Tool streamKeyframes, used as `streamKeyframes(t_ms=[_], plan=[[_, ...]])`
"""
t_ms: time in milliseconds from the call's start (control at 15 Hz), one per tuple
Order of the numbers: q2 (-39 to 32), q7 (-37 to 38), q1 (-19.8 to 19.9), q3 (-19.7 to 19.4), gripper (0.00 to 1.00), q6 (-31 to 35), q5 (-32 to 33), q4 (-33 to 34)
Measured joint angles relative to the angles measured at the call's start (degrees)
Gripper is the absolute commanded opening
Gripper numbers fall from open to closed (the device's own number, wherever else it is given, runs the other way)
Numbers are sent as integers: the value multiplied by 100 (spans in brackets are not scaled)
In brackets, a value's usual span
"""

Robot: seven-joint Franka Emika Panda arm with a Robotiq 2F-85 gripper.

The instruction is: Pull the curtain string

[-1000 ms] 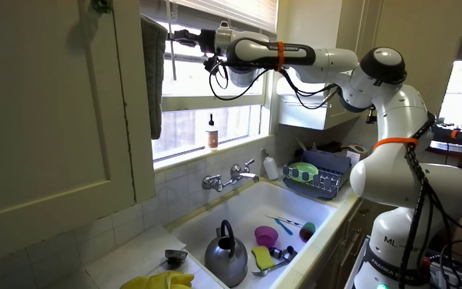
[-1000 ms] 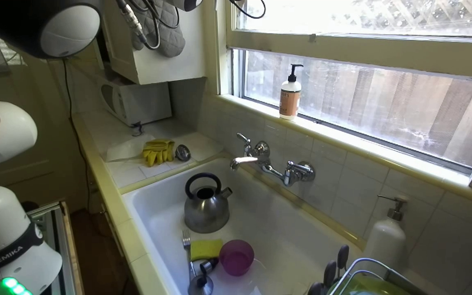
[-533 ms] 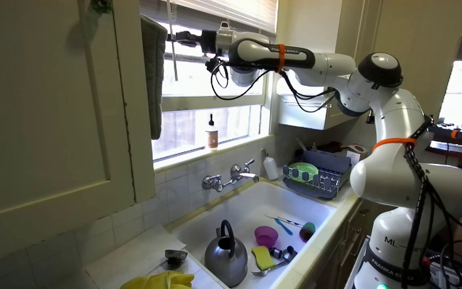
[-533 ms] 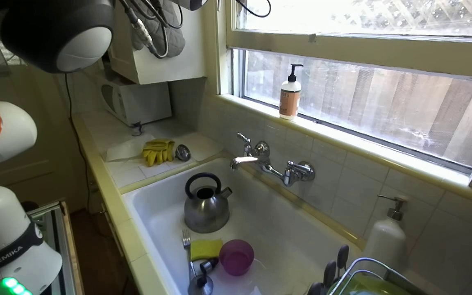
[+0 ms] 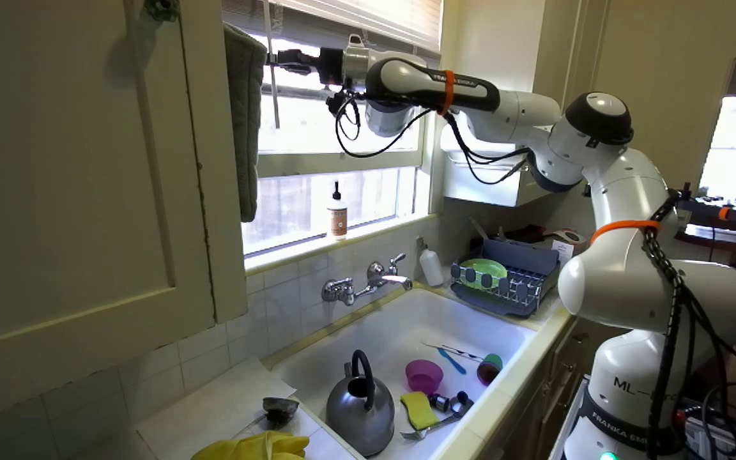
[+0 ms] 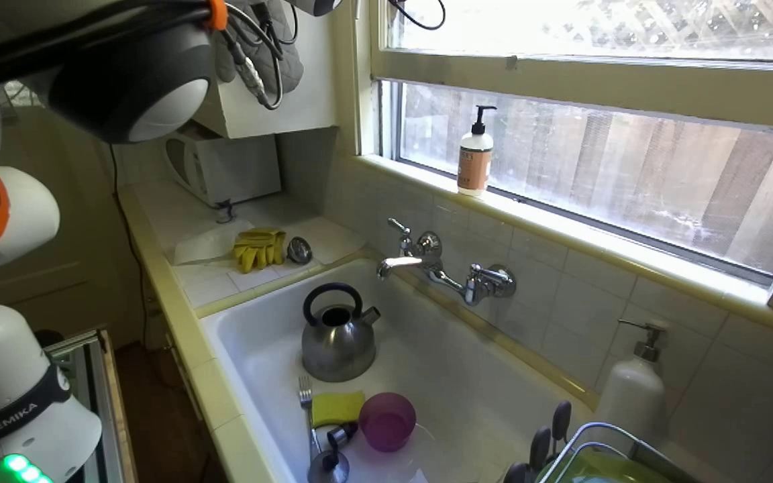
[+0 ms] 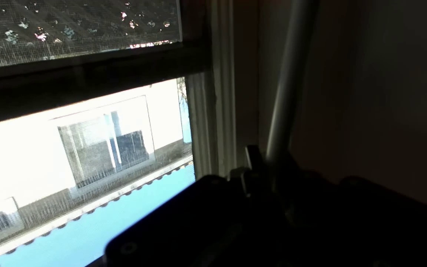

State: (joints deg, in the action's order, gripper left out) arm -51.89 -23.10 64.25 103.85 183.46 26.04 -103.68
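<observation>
The curtain string shows as a thin, pale, rod-like wand (image 5: 275,102) hanging from the blind (image 5: 368,20) in front of the window. My gripper (image 5: 271,59) is at window height, pointing left, with its fingertips at the wand. In the wrist view the wand (image 7: 291,74) runs down between the dark fingers (image 7: 271,163), which look shut on it. The wand's lower end hangs free below the gripper. The jaws are very dark there, so their exact contact is hard to see. Gripper and wand are out of frame in the exterior view that shows the kettle (image 6: 338,345) from above.
A grey quilted mitt (image 5: 245,128) hangs on the cabinet side (image 5: 87,191), just beyond my fingertips. A soap bottle (image 5: 337,220) stands on the window sill below. The sink (image 5: 470,313) holds a kettle, a purple bowl (image 5: 424,375) and a sponge. A dish rack (image 5: 508,281) stands behind it.
The arm's elbow and forearm have sunk lower, while the gripper stays almost in place. The wand's lower end swung slightly right and back.
</observation>
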Motion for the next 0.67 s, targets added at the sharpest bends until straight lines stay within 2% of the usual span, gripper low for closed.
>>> streamKeyframes(t_ms=[667], plan=[[-186, -188, -80, 65, 3, -158, 0, 57]])
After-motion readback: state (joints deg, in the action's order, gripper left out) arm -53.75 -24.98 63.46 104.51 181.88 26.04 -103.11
